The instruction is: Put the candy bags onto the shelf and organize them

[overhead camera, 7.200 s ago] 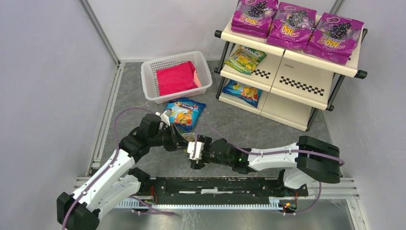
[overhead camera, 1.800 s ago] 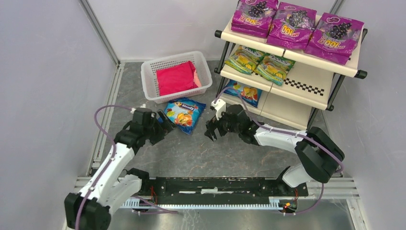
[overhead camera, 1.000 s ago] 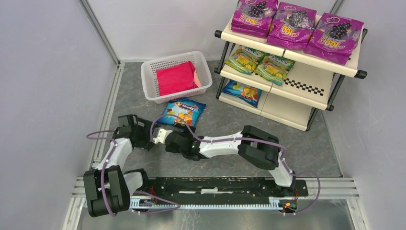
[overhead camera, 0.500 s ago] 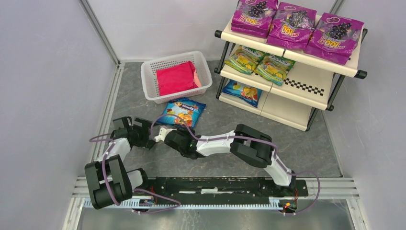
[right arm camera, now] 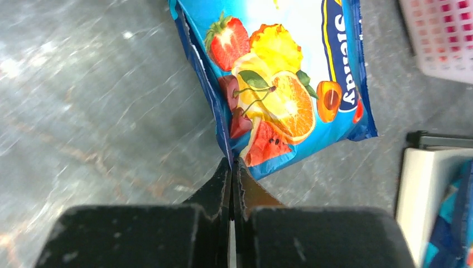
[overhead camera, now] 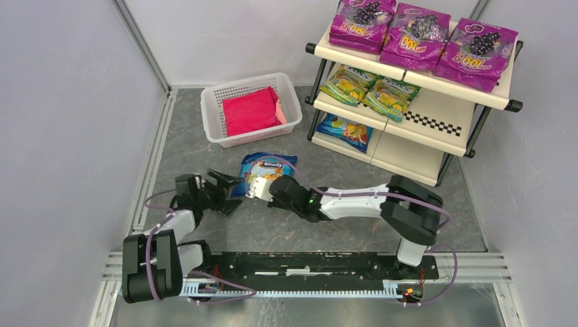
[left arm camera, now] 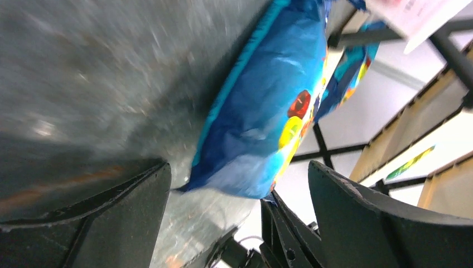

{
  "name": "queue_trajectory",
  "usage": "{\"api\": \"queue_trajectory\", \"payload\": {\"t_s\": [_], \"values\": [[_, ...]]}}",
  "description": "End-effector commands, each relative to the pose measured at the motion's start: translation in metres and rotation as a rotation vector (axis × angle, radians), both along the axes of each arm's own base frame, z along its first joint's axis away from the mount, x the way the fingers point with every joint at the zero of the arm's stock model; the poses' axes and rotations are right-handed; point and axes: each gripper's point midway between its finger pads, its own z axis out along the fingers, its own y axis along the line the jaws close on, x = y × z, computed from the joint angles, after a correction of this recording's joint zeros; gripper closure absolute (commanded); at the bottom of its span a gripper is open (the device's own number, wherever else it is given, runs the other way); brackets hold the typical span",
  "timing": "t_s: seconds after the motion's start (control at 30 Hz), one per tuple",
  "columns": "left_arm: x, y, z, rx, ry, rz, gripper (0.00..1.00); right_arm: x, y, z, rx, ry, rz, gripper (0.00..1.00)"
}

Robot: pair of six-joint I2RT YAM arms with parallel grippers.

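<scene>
Glossy blue fruit-print plastic candy bag (overhead camera: pixel 267 165) sits left of ctr in the top view, on the grey marbled table (overhead camera: pixel 327 174). The white lattice plastic basket (overhead camera: pixel 217 119) w/ a pink folded cloth (overhead camera: pixel 251 111) is above it in the frame, the arms below.

Right gripper (right arm camera: pixel 231 167): jaws clenched on the bag's side seam near one corner, a thin pinch at the very edge. Left gripper (left arm camera: pixel 237 184): jaws spread wide and released, one either side of the bag's other end, apparently not touching it. Bag looks tipped up at the pinched side. Can't tell whether its far end rests on the table.

Handling, my read:
- Light, soft pouch w/ loose contents, so prob. sags and swings from a corner pinch.
- Film is slick, so an edge grip could slip.
- Seam is the stiffest part and the right spot to hold, tho a deeper bite would be safer.
- Not fragile.

Cream three-tier slanted shelf (overhead camera: pixel 422 102) w/ black tube frame is at upper right of the frame.
- Top tier: 3 magenta grape-print bags (overhead camera: pixel 417 34).
- Mid tier: 2 green-yellow lemon-print bags (overhead camera: pixel 371 87).
- Lowest tier: 1 blue shelf bag (overhead camera: pixel 346 131) at its left end, w/ room beside it. That's prob. the slot for this one.
</scene>
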Motion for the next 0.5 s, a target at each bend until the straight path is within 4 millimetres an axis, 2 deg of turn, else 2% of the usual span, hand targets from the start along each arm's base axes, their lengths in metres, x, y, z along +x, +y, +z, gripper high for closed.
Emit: {"api": "queue_trajectory", "payload": {"t_s": [0.0,0.1,0.2,0.27,0.47], "values": [[-0.016,-0.028,-0.011,-0.026,0.04,-0.01,0.0,-0.03,0.012,0.026,0.211,0.123,0.087,1.0],[-0.024,-0.041,-0.01,-0.043,0.04,-0.027,0.04,-0.034,0.004,0.027,0.256,0.162,0.075,1.0],[-0.03,-0.043,-0.008,-0.061,0.039,-0.022,0.15,-0.034,-0.004,0.029,0.288,0.178,0.051,1.0],[-0.033,-0.044,-0.007,-0.069,0.04,-0.031,0.27,-0.033,-0.009,0.03,0.301,0.177,0.039,1.0],[-0.035,-0.047,0.004,-0.091,-0.002,-0.049,0.49,-0.035,-0.014,0.034,0.304,0.182,0.04,1.0]]}}
